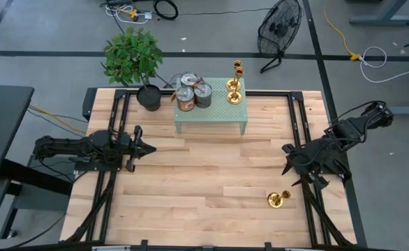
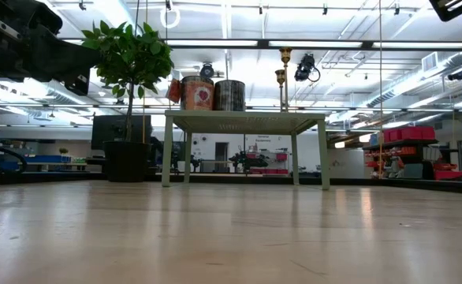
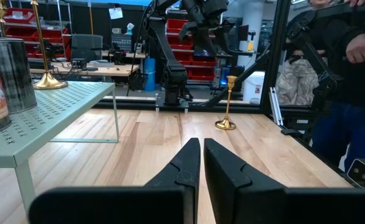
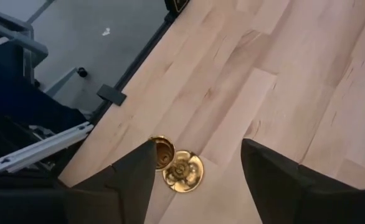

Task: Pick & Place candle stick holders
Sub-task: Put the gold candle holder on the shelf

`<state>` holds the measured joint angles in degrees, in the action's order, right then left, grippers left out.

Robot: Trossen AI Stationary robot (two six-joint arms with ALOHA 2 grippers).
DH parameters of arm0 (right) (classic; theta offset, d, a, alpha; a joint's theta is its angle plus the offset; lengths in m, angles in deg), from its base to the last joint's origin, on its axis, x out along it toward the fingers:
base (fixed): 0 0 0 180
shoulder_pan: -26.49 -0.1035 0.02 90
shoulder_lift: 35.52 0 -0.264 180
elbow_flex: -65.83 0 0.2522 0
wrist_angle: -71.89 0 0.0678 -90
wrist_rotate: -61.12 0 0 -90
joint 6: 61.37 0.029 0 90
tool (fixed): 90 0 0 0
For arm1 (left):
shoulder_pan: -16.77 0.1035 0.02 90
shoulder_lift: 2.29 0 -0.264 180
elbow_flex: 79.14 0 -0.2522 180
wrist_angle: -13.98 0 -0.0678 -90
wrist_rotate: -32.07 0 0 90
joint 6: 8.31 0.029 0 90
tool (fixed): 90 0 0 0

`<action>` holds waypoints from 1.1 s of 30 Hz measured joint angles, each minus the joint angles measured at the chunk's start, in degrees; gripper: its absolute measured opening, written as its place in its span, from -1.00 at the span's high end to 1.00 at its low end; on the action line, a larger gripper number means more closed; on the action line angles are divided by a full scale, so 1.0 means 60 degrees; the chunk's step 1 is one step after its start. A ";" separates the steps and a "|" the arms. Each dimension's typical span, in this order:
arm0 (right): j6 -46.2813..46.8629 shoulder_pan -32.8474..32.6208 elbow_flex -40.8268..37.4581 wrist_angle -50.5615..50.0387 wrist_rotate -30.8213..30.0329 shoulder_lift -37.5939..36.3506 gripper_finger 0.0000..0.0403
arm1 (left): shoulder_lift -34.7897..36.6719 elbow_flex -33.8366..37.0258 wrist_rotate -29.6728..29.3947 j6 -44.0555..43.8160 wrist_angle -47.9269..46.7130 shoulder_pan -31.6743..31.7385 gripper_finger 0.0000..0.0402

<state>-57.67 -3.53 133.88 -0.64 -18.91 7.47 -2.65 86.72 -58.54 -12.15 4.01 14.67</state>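
One gold candle stick holder (image 1: 277,200) stands upright on its round base on the wooden table near the front right; it also shows in the left wrist view (image 3: 227,102). Two more gold holders (image 1: 234,90) stand on the pale green stand (image 1: 211,115) at the far middle, and show in the low view (image 2: 284,75). My right gripper (image 1: 292,166) is open above the table, just to the far side of the lone holder. In the right wrist view the lone holder (image 4: 177,167) shows from above between my right gripper's spread fingers (image 4: 198,149), untouched. My left gripper (image 1: 149,148) is shut and empty at the table's left.
Three round silver-lidded tins (image 1: 192,93) share the green stand with the two holders. A potted plant (image 1: 136,66) stands at the table's far left corner. Black frame rails run along the table's left and right sides. A person (image 3: 350,68) stands beyond the table's front edge.
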 joint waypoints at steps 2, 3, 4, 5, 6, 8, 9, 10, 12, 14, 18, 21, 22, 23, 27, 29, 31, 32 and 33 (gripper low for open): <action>0.0039 0.0000 0.0000 0.0134 -0.0007 0.0000 -0.18 | 0.0000 -0.0002 0.0000 0.0001 0.0000 0.0001 0.85; 0.0045 0.0000 0.0000 0.0187 -0.0008 0.0000 -0.18 | 0.0003 -0.0001 0.0000 0.0000 0.0000 -0.0002 0.85; 0.0058 0.0003 0.0000 0.0217 -0.0011 0.0000 -0.18 | 0.0004 -0.0001 0.0000 0.0000 0.0000 0.0002 0.85; 0.0139 0.0000 0.0000 0.0237 -0.0011 -0.0007 -0.18 | 0.0000 -0.0001 0.0000 0.0000 0.0000 0.0002 0.85; 0.0254 0.0000 0.0000 0.0254 -0.0011 -0.0036 -0.18 | 0.0000 0.0002 0.0000 0.0000 0.0000 -0.0002 0.85; 0.0310 0.0000 0.0000 0.0260 -0.0016 -0.0102 -0.18 | 0.0001 -0.0001 0.0000 0.0000 0.0000 0.0000 0.85; 0.0306 0.0000 0.0000 0.0258 -0.0065 -0.0145 -0.18 | 0.0000 0.0001 0.0000 0.0000 0.0000 0.0001 0.85; 0.0298 0.0000 0.0000 0.0257 -0.0080 -0.0183 -0.18 | 0.0002 -0.0002 0.0000 0.0002 0.0000 0.0000 0.85; 0.0273 0.0002 0.0002 0.0260 -0.0084 -0.0231 -0.18 | 0.0003 -0.0002 0.0000 0.0000 0.0000 -0.0002 0.85; 0.0234 0.0000 0.0007 0.0279 -0.0080 -0.0237 -0.21 | 0.0000 -0.0001 0.0000 0.0000 0.0000 -0.0002 0.85; 0.0089 0.0004 0.0007 0.0371 -0.0031 -0.0233 -0.31 | 0.0004 0.0001 0.0000 0.0000 0.0000 -0.0001 0.85; 0.0078 0.0000 0.0007 0.0369 -0.0011 -0.0224 -0.41 | 0.0003 0.0001 0.0000 0.0001 0.0000 0.0001 0.85; 0.0078 0.0000 0.0007 0.0369 -0.0011 -0.0222 -0.43 | 0.0004 -0.0002 0.0000 0.0000 0.0000 0.0002 0.85; 0.0078 0.0000 0.0007 0.0369 -0.0008 -0.0222 -0.46 | 0.0004 0.0002 0.0000 0.0000 0.0000 -0.0001 0.85; 0.0073 0.0002 0.0007 0.0366 -0.0007 -0.0222 -0.53 | 0.0001 0.0001 0.0000 0.0000 0.0000 -0.0001 0.85; 0.0071 0.0000 0.0007 0.0366 -0.0007 -0.0222 -0.53 | 0.0001 0.0000 0.0000 0.0000 0.0000 0.0002 0.85; 0.0053 0.0000 0.0007 0.0366 -0.0007 -0.0222 -0.53 | 0.0000 0.0002 0.0000 0.0000 0.0000 -0.0001 0.85; 0.0049 0.0000 0.0007 0.0369 -0.0009 -0.0222 -0.53 | 0.0000 -0.0001 0.0000 0.0003 0.0000 -0.0001 0.85; 0.0049 0.0003 0.0007 0.0369 -0.0012 -0.0222 -0.52 | 0.0000 -0.0002 0.0000 0.0000 0.0000 -0.0002 0.85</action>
<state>-57.38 -3.51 133.92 1.57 -18.98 6.13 -2.65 86.71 -58.54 -12.15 4.01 14.66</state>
